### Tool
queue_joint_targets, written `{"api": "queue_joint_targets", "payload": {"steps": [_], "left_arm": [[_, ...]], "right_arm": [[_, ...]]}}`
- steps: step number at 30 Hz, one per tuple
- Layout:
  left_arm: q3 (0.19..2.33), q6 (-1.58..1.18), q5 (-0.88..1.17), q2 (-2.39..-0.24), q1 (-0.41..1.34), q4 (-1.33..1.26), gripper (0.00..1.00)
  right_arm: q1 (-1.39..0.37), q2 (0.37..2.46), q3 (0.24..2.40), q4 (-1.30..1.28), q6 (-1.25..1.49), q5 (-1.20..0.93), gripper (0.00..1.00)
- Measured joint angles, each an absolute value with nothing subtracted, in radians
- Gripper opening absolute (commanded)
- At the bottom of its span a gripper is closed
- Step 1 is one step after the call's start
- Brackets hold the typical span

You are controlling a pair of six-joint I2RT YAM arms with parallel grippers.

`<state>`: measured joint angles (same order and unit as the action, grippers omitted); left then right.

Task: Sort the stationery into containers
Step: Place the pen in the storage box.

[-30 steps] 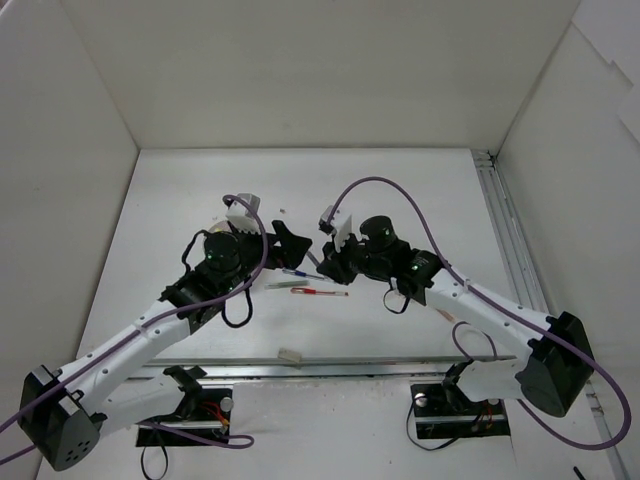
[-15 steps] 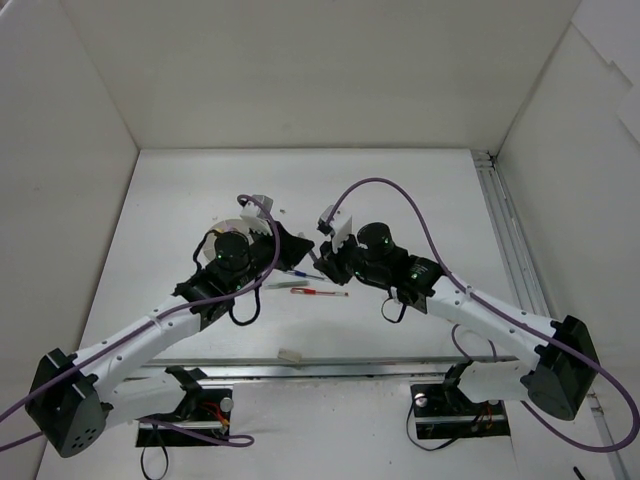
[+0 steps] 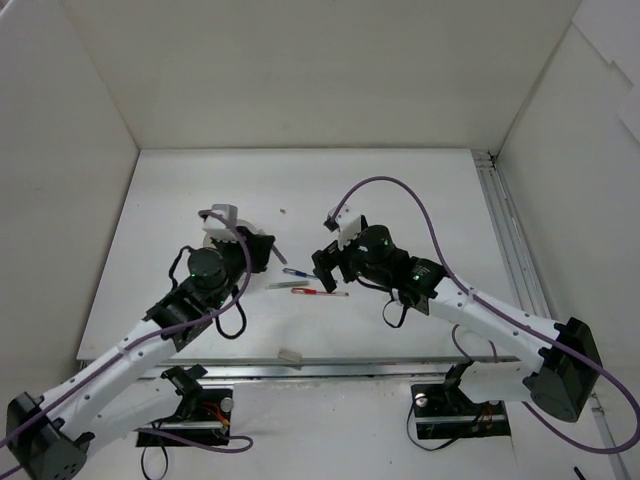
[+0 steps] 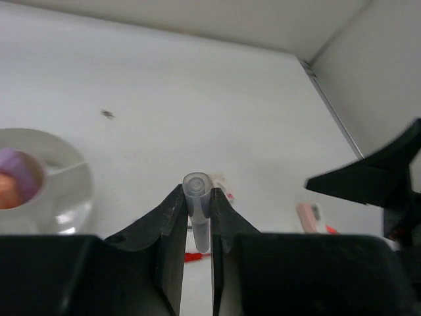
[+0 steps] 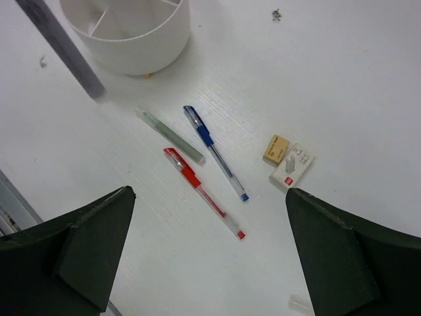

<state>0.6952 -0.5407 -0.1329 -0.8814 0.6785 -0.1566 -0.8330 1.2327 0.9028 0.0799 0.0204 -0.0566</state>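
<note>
White and divided inside, the round cup [image 5: 135, 36] stands on the worktop [image 5: 368, 79]. Close by it is the left end effector [image 4: 196, 203], its jaws pinching a clear grey pen [image 4: 195, 185] above the surface. The right end effector [image 3: 323, 267] is spread wide over three pens lying near the cup: a grey-green pen [image 5: 172, 137], a blue pen [image 5: 214, 152] and a red pen [image 5: 201, 191]. A tan eraser [image 5: 277, 148] and a white eraser [image 5: 292, 168] lie side by side near the blue pen's tip. Something purple [image 4: 18, 176] sits in one compartment of the cup.
</note>
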Motion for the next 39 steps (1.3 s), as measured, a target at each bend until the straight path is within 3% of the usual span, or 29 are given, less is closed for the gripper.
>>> {"api": "queue_joint_targets", "payload": {"steps": [5,10,18,25,39], "left_arm": [[0.663,-0.473,-0.39,-0.706,0.578,-0.074,0.0],[0.631,-0.4,-0.492,-0.644,0.39,-0.059,0.0],[0.627,-0.34,-0.343,-0.832,0.093,-0.179,0.0],[0.634,-0.298,-0.2,-1.066,0.08,-0.258,0.0],[0.625,-0.289,-0.107,-1.1,0.076,-0.427,0.0]], "right_arm": [[-0.832,1.147,0.86,0.079,0.053,0.014,0.98],[-0.823,1.076,0.825,0.079,0.065,0.062,0.98],[-0.802,1.05,0.8,0.079,0.083,0.1,0.98],[-0.798,1.015,0.779,0.07,0.106,0.112,0.98],[-0.793,0.985,0.761,0.057,0.109,0.117,0.98]]}}
